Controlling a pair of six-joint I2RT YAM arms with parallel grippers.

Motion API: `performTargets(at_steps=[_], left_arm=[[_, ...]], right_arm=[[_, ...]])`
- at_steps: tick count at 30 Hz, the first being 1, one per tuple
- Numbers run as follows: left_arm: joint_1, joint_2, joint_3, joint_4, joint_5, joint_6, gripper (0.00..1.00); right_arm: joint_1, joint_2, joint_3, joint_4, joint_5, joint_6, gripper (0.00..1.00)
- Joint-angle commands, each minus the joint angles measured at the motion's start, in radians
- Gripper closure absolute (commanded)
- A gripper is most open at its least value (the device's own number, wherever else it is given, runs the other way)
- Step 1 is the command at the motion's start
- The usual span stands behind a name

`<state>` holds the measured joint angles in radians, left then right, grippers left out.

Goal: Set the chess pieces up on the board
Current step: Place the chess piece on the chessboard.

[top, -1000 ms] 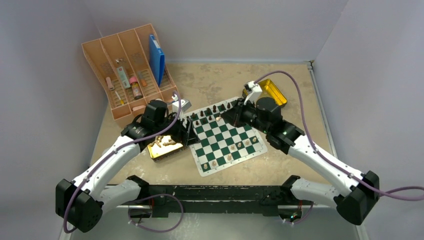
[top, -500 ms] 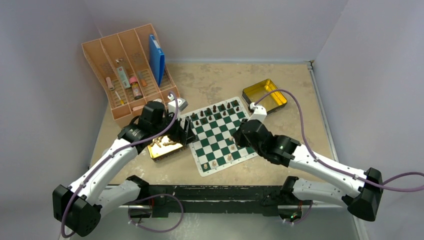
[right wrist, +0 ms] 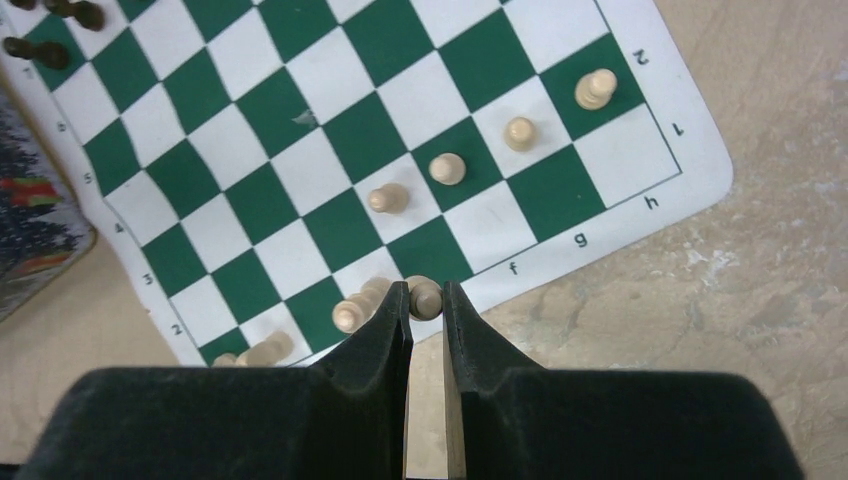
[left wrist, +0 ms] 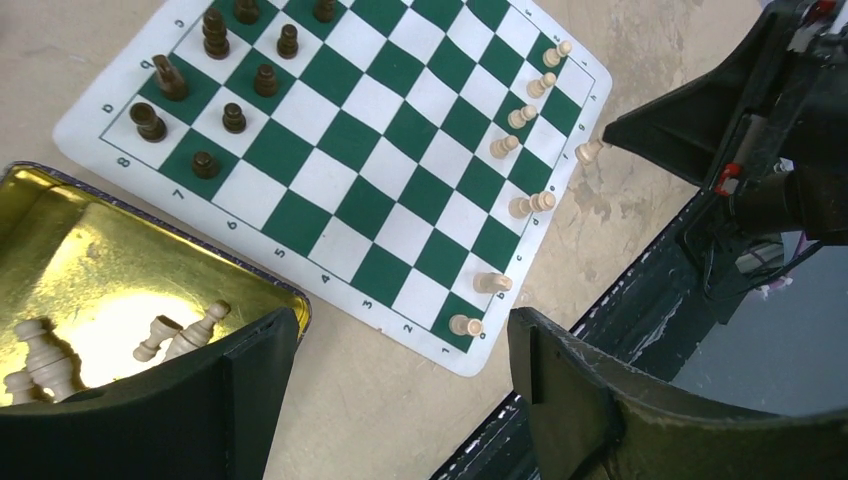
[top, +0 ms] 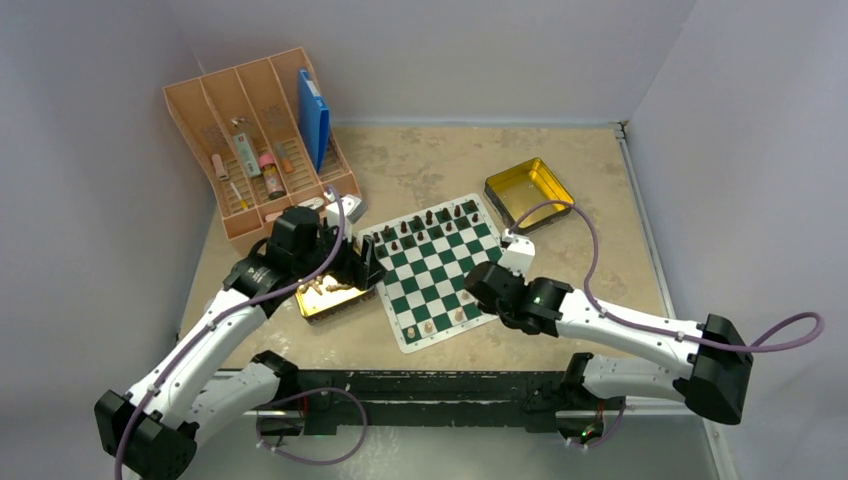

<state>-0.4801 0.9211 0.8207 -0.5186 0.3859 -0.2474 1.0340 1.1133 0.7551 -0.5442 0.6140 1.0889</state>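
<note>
Partly set board (top: 436,276): dark chessmen (left wrist: 148,121) placed, light chess pieces (left wrist: 505,146) incomplete, more in the tin (left wrist: 100,250); left fingers (left wrist: 250,400) spread empty, right fingers (right wrist: 380,350) pinching 1 light piece (right wrist: 425,297).

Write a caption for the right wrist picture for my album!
Nearly shut jaws pinch a tan chess piece at the green-and-white board's edge, with other tan pieces nearby.

A mottled beige, stone-patterned counter (top: 430,160) is enclosed on three sides by plain, pale grey-lavender walls (top: 450,50). A narrow white strip (top: 643,200) is seen along the counter's right edge. Soft, even light is cast, and only faint shadows are formed.
</note>
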Motion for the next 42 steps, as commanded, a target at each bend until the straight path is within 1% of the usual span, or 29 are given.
performTargets(at_steps=[1, 5, 8, 12, 16, 23, 29, 35, 42], left_arm=[[-0.003, -0.057, 0.012, 0.023, -0.053, -0.006, 0.23], [-0.003, -0.088, 0.01, 0.033, -0.069, -0.009, 0.23], [-0.002, -0.107, 0.002, 0.041, -0.07, -0.007, 0.23], [-0.003, -0.104, 0.003, 0.049, -0.052, -0.004, 0.23], [-0.003, -0.099, 0.004, 0.054, -0.033, -0.004, 0.23], [-0.003, -0.106, 0.002, 0.059, -0.007, -0.001, 0.23], [-0.003, -0.104, 0.002, 0.065, 0.004, -0.001, 0.23], [-0.003, -0.11, 0.0, 0.066, 0.004, -0.001, 0.23], [-0.003, -0.105, -0.001, 0.06, -0.004, -0.003, 0.23]], right_arm=[[0.005, 0.008, -0.022, -0.038, 0.085, 0.096, 0.94], [0.005, 0.072, -0.017, -0.077, 0.113, 0.16, 0.93], [0.005, 0.122, -0.008, -0.089, 0.132, 0.18, 0.92], [0.005, 0.146, -0.005, -0.108, 0.157, 0.215, 0.92], [0.005, 0.153, -0.014, -0.078, 0.177, 0.235, 0.9], [0.004, 0.245, 0.022, -0.104, 0.21, 0.265, 0.88], [0.005, 0.278, 0.032, -0.091, 0.219, 0.26, 0.88], [0.005, 0.28, 0.049, -0.067, 0.224, 0.22, 0.89], [0.008, 0.332, 0.059, -0.063, 0.222, 0.213, 0.88]])
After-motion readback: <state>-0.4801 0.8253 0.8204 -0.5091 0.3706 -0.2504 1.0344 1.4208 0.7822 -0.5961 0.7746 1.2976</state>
